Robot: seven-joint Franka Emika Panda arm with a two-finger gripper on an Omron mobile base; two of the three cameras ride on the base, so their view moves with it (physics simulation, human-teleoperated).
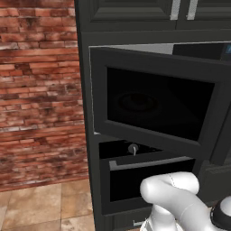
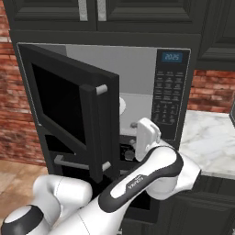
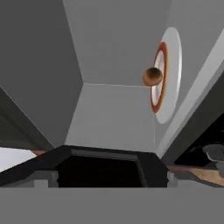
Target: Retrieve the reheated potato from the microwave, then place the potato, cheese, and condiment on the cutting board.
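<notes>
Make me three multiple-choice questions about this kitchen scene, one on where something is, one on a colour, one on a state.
1. Where is the small brown oval potato?
A. on the white red-rimmed plate inside the microwave
B. on the floor
C. on the marble counter

2. What colour is the wall beside the black built-in microwave?
A. plain white
B. red brick
C. green tile

3. How is the microwave's dark glass door?
A. shut
B. swung open
C. missing

Answers: 1 A, the hand view shows it on the plate; 2 B, the brick wall is red; 3 B, the grey interior is exposed.
</notes>
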